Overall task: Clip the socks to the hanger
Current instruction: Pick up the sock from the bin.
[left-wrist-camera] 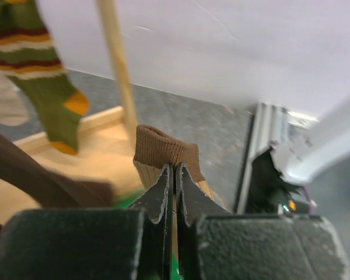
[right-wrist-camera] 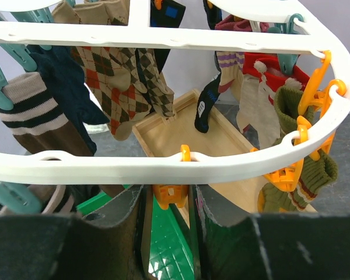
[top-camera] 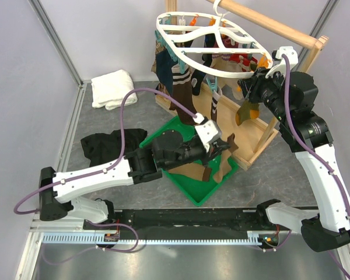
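The left gripper (left-wrist-camera: 175,170) is pinched tight on a tan sock (left-wrist-camera: 163,149) just below its cuff, over the green tray (top-camera: 193,195). The sock looks soft, light and floppy, so the thick cuff is the best hold. At the hanger (right-wrist-camera: 163,166), far right, the right gripper (right-wrist-camera: 168,201) seems to squeeze an orange clip (right-wrist-camera: 167,192) between narrow fingers. Only its wrist view shows that.

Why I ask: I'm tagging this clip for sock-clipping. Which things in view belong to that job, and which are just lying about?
Job in hand:
- hanger
- orange clip between the fingers of the right gripper
- tan sock pinched in the left gripper
- hung socks
- green tray with loose socks

Lying about:
- white towel
- black cloth heap
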Action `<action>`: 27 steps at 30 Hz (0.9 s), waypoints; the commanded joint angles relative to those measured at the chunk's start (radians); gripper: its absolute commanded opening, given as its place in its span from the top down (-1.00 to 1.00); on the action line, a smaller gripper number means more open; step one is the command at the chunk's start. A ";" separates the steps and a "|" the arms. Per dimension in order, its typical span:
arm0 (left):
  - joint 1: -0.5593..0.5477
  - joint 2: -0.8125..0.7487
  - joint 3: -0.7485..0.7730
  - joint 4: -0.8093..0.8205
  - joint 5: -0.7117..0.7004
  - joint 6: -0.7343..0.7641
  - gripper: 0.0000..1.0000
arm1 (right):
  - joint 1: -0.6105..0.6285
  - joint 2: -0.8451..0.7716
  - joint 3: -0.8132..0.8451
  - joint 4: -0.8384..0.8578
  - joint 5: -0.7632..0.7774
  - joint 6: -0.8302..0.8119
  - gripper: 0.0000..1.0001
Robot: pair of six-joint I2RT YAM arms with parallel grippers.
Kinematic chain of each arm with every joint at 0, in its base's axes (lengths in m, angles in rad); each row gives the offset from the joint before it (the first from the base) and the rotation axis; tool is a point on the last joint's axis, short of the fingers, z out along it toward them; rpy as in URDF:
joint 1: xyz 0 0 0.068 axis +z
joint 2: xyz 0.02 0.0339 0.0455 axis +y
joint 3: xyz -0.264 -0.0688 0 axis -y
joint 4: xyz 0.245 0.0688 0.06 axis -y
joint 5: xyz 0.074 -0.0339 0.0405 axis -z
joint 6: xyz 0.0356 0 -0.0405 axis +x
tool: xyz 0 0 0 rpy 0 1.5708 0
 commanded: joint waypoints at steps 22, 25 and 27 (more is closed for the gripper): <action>0.173 0.243 0.129 0.342 -0.095 -0.039 0.97 | 0.005 0.006 0.024 -0.024 -0.134 0.048 1.00; 0.182 0.254 0.126 0.382 -0.089 -0.039 0.97 | 0.005 0.002 0.021 -0.022 -0.145 0.053 1.00; 0.196 0.256 0.115 0.420 -0.084 -0.047 0.97 | 0.005 0.002 0.018 -0.024 -0.148 0.053 1.00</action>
